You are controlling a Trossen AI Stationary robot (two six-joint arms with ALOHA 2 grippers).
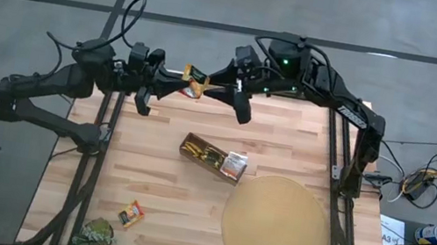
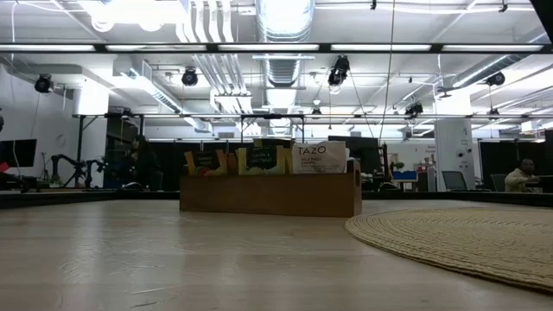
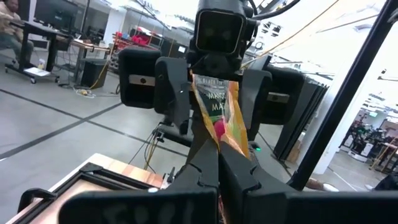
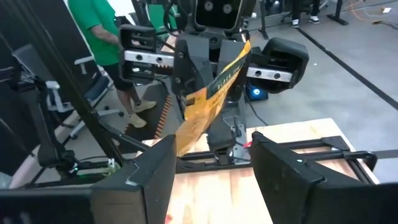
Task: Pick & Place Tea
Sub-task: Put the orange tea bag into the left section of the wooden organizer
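Observation:
An orange-yellow tea sachet (image 1: pixel 196 81) hangs in the air above the table's far edge, with my left gripper (image 1: pixel 180 85) shut on it. My right gripper (image 4: pixel 211 149) faces it from the right, open, one finger on each side of the sachet's free end (image 4: pixel 208 99); I see no touch. The brown wooden box (image 1: pixel 211 157) stands mid-table with several sachets upright in it (image 2: pixel 263 158). Another sachet (image 1: pixel 131 214) lies flat near the front left. My left gripper pinches one end of the sachet (image 3: pixel 219 134) between its two fingers (image 3: pixel 199 168). The fingers come about level from the table's left side. The sachet sticks out beyond the fingertips, tilted, and is lifted clear of the table.
A big round tan mat (image 1: pixel 273 230) covers the front right of the table. A green leafy thing (image 1: pixel 97 237) sits at the front left corner. People and office furniture show in the room beyond the table.

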